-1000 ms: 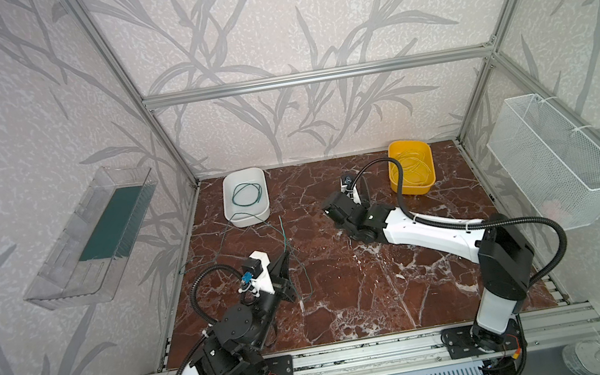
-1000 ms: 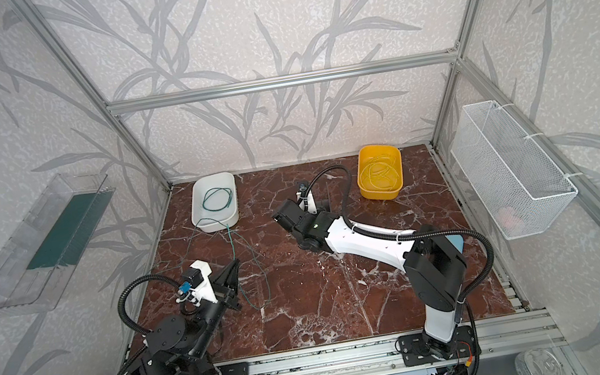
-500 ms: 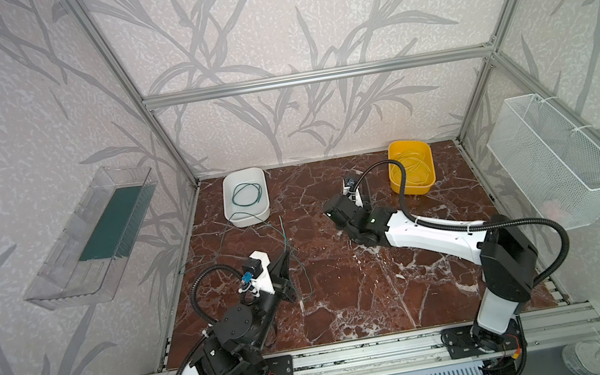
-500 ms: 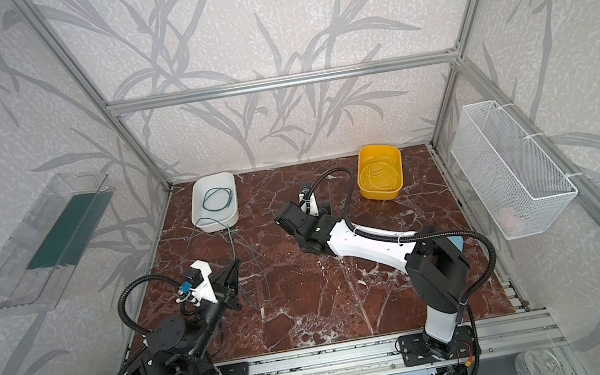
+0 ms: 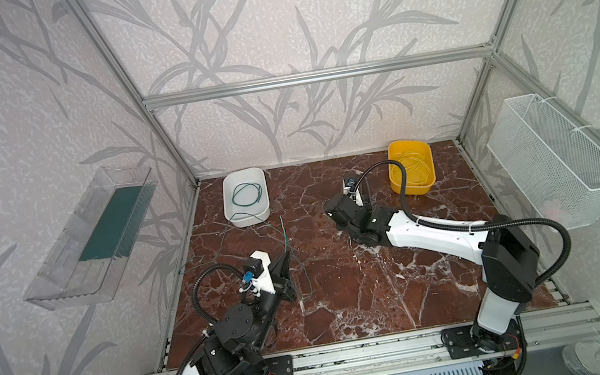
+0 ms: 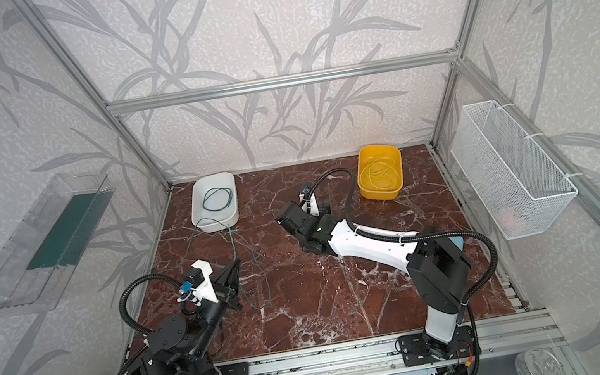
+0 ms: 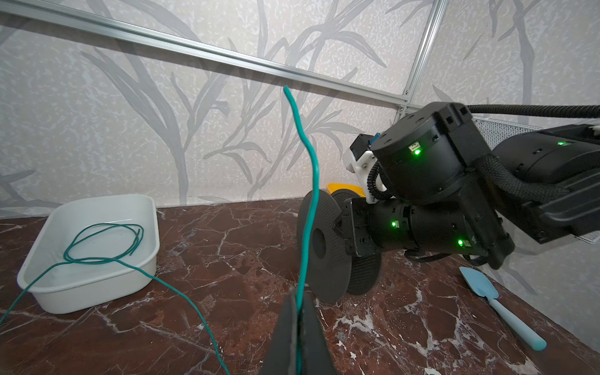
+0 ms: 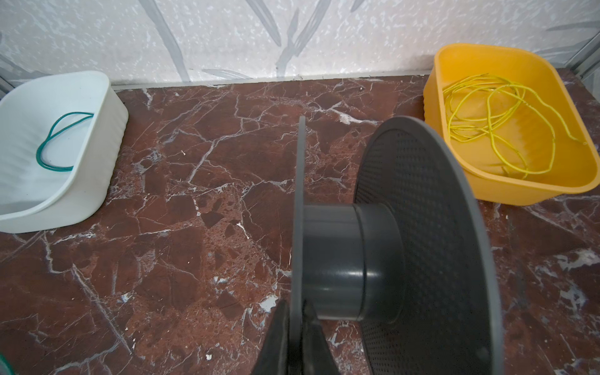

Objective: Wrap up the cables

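A thin green cable (image 7: 308, 194) stands up from my left gripper (image 7: 298, 289), which is shut on it. Its other part trails over the marble (image 5: 306, 277) and up into the white tub (image 5: 250, 218), where it lies in a loose loop (image 5: 246, 195). In both top views the left gripper (image 5: 287, 253) (image 6: 237, 261) is at the front left. A dark grey spool (image 8: 337, 259) stands just beyond the cable's upright end (image 7: 324, 227). My right gripper (image 8: 297, 308) is shut on the spool's thin flange, one finger on each side. The spool's hub is bare.
A yellow tub (image 5: 412, 189) at the back right holds tangled yellow wires (image 8: 487, 130). A light blue spatula (image 7: 496, 308) lies on the marble to the right. A white wire basket (image 5: 555, 160) hangs on the right wall, a clear shelf (image 5: 94, 237) on the left wall.
The right wrist has shifted slightly with the spool. The left gripper and the cable's upright end have stayed where they were.
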